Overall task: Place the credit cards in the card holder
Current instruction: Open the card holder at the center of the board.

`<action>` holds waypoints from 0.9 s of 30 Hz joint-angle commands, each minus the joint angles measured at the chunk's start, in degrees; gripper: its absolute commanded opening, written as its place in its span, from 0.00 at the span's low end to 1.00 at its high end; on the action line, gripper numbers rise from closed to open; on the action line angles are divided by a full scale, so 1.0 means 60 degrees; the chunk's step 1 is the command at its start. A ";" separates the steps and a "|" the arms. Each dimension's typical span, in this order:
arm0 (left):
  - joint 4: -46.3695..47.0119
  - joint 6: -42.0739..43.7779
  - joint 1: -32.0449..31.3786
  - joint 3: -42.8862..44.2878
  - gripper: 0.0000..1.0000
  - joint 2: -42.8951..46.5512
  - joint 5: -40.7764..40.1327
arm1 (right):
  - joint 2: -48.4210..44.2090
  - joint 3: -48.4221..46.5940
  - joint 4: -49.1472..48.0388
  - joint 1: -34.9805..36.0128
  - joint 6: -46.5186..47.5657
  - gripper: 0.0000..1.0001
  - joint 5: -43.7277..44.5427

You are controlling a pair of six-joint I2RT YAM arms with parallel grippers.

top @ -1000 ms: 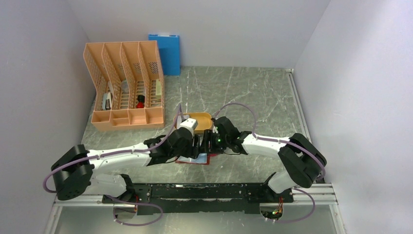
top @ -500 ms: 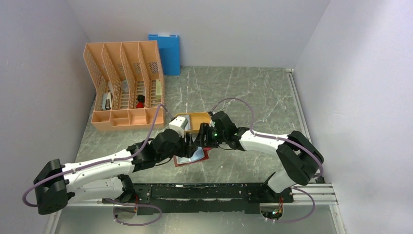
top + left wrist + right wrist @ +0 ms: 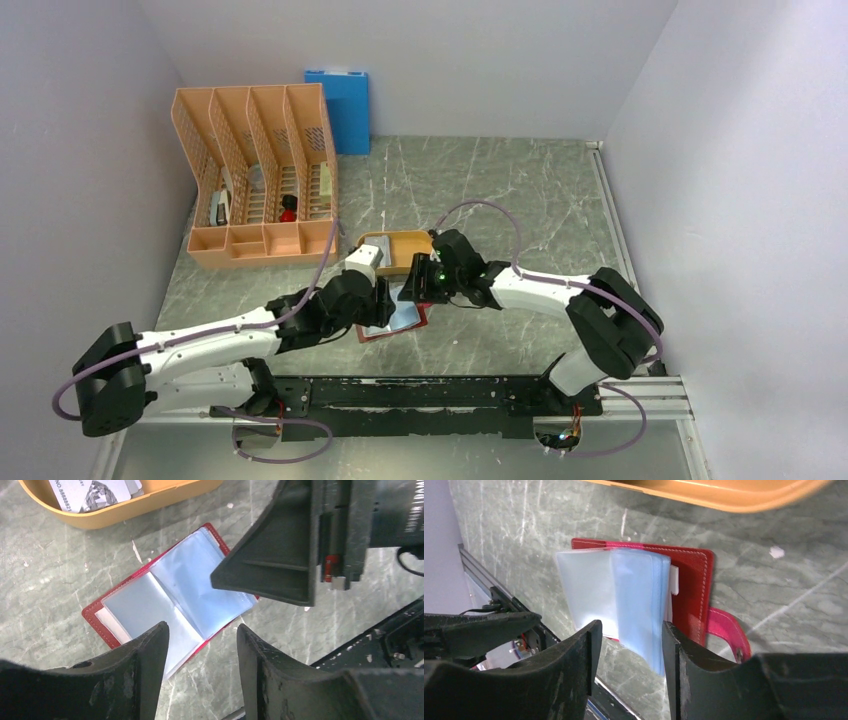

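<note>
Fingers spread and empty, my left gripper (image 3: 200, 632) hung directly above the near edge of the card holder (image 3: 165, 595). The holder lay open on the table (image 3: 45, 580) with its pale blue sleeves (image 3: 634, 590) facing up. Just beyond the holder from that gripper stood the orange tray (image 3: 150, 502), and the credit cards (image 3: 95, 492) lay inside it.

My right gripper (image 3: 630, 630) was spread too, tilted down over the holder's other side. The loose sleeves showed in the gap between its fingers, but I could not tell whether a finger touched them. The red tab (image 3: 724, 630) stuck out beside one finger.

Seen from above, my left arm (image 3: 220, 340) reached long and low toward the middle. My right arm (image 3: 560, 295) bent at the elbow and came in from the opposite side, so the two grippers were close together over the holder.
</note>
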State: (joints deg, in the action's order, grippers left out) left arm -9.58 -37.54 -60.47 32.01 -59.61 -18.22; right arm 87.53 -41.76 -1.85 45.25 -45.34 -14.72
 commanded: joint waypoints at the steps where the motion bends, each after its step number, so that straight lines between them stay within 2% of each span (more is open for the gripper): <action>1: 0.0048 -0.0104 -0.0012 -0.0029 0.56 -0.0479 -0.0358 | -0.0387 0.0424 0.0255 0.0045 -0.0115 0.49 0.0619; 8: 0.0485 -0.0097 0.0062 0.0162 0.51 -0.1647 -0.0455 | -0.0399 0.0850 0.0264 -0.0026 -0.0033 0.34 0.0934; 18: 0.0496 -0.0358 0.0268 0.0197 0.42 -0.2817 -0.0602 | 0.0016 0.0734 0.0264 -0.0071 0.0288 0.33 0.0830; 27: 0.0628 -0.0453 0.0456 -0.0111 0.37 -0.2975 -0.0522 | 0.0387 0.0646 0.0226 -0.0055 0.0464 0.35 0.0664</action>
State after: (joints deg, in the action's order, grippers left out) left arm -7.86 -39.66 -58.33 32.03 -76.99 -20.36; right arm 88.03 -37.23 -0.60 44.97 -44.05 -10.92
